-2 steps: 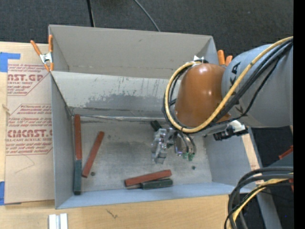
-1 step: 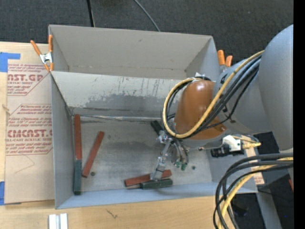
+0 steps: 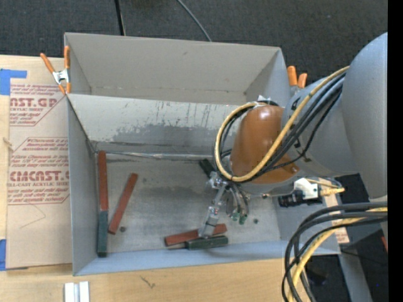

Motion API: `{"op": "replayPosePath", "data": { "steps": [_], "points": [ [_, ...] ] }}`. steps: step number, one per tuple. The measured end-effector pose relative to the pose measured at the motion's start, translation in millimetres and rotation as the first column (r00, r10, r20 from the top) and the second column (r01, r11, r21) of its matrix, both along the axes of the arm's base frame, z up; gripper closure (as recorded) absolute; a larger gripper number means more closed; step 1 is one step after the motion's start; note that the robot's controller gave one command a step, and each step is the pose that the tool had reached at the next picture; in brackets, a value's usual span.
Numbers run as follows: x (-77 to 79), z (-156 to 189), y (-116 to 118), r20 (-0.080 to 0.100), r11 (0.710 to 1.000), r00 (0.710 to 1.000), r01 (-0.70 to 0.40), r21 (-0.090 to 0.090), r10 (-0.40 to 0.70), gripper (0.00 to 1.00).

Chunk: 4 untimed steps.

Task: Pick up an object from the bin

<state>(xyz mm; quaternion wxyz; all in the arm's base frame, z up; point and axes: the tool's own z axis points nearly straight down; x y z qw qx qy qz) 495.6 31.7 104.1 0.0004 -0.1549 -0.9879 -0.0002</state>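
Camera view: the tool (image 3: pixel 211 224) hangs low at the near right of the bin (image 3: pixel 157 115). Its tip is directly over the spot where a red stick (image 3: pixel 181 238) and a green stick (image 3: pixel 208 243) meet on the floor. Contact with either cannot be confirmed. How far the tool is open cannot be told, and nothing is seen held in it. The arm enters from the right, its orange cover (image 3: pixel 261 143) pitched steeply downward. This is judged to suit an approach from above onto low, flat pieces.

Both sticks are thin, straight, flat strips lying left to right, close to the near wall. The red one lies to the left and slightly farther, the green one to the right and nearer, and they touch or nearly touch. Which of the two is the target cannot be told. Because both lie flat, a grip across the narrow width is judged necessary, and the near wall leaves little room.

Well apart at the left lie a slanted stick (image 3: pixel 123 203), a wall stick (image 3: pixel 101 181) and a dark stick (image 3: pixel 101 233).
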Motion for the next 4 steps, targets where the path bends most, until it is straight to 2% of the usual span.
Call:
{"op": "replayPosePath", "data": {
  "steps": [1, 2, 3, 4],
  "points": [
    [-6.5, 6.3, -10.2, -0.001, 0.998, 0.998, -0.068, 0.001, 0.068, 0.00],
    [-9.2, -11.4, -14.0, 0.001, 0.999, 0.999, -0.045, 0.000, 0.045, 0.00],
    [-10.8, -16.6, 5.1, -0.001, 0.994, 0.994, -0.111, -0.001, 0.111, 0.00],
    [-12.1, -16.2, -12.2, 0.001, 0.977, 0.977, -0.213, 0.001, 0.213, 0.00]
  ]
}}
